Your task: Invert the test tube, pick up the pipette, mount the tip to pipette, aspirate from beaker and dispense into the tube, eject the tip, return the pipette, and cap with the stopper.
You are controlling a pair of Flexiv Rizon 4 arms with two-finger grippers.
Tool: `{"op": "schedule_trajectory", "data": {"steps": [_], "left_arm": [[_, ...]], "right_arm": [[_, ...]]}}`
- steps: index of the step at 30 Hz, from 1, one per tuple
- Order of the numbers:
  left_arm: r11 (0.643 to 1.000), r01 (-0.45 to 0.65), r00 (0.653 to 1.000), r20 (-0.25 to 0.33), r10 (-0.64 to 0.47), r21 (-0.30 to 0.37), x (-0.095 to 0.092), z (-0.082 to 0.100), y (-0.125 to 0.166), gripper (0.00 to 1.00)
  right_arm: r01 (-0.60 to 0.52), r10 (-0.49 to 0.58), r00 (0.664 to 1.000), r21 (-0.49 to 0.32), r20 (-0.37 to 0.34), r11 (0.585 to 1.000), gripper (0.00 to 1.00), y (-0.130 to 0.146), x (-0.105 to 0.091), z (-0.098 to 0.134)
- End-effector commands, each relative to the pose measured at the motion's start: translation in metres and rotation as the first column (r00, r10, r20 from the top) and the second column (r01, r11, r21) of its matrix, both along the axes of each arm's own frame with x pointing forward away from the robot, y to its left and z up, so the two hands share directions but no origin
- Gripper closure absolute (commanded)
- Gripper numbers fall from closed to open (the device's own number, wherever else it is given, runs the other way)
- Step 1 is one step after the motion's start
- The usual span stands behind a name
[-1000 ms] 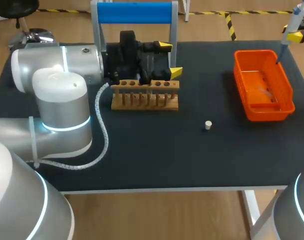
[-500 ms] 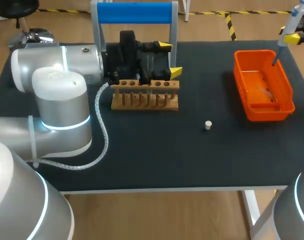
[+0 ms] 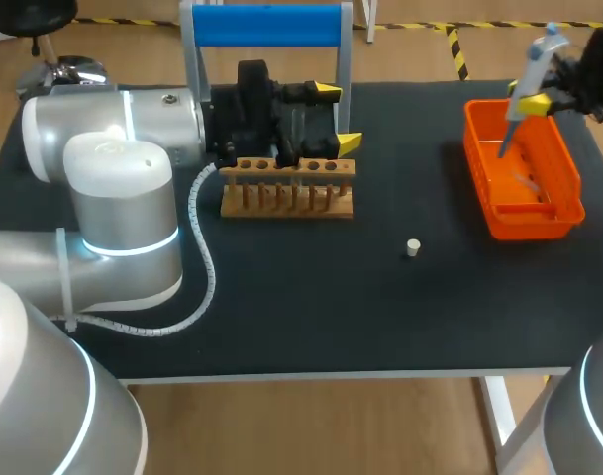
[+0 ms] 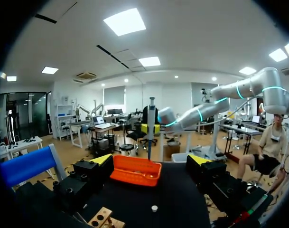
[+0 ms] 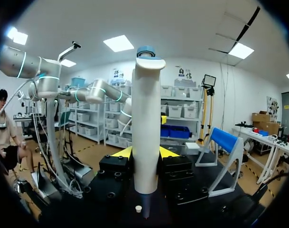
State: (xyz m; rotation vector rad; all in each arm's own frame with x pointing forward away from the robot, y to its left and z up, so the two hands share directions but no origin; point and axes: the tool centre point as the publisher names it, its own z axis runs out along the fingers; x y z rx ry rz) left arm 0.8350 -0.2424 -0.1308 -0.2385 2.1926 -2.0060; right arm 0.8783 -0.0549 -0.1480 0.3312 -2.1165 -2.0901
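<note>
My right gripper (image 3: 532,101) is shut on the white pipette (image 3: 540,51) and holds it tilted above the far end of the orange bin (image 3: 568,180). In the right wrist view the pipette (image 5: 145,128) stands upright between the yellow-tipped fingers (image 5: 121,152). My left gripper (image 3: 336,117) is open just behind the wooden tube rack (image 3: 288,186), with nothing between its fingers (image 4: 100,159). The small white stopper (image 3: 412,247) lies on the black mat, right of the rack and in front of the bin; it also shows as the stopper (image 4: 154,208) and the stopper (image 5: 138,208).
A blue-topped stand (image 3: 266,25) rises at the back behind the left gripper. The orange bin (image 4: 136,170) holds a small clear item I cannot make out. My left arm's grey body (image 3: 118,198) covers the table's left part.
My right gripper has carried the pipette leftward from the table's far right corner to over the orange bin, tilting it. The left arm has not moved.
</note>
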Motion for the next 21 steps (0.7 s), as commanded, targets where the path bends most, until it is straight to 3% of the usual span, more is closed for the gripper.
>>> {"op": "schedule_trajectory", "data": {"steps": [1,10,21], "left_arm": [[1.0,-0.003,1.0,0.002,0.003,-0.003,0.0,-0.001,-0.002,0.0],[1.0,-0.003,1.0,0.002,0.003,-0.003,0.0,-0.001,-0.002,0.0],[1.0,-0.003,1.0,0.002,0.003,-0.003,0.0,-0.001,-0.002,0.0]], "right_arm": [[0.068,-0.068,0.998,-0.003,-0.009,0.998,1.0,0.053,-0.015,-0.007],[0.062,-0.063,0.998,-0.008,-0.025,0.998,1.0,0.109,-0.016,-0.025],[0.055,-0.055,0.999,0.015,-0.002,0.998,1.0,0.162,-0.016,-0.022]]}}
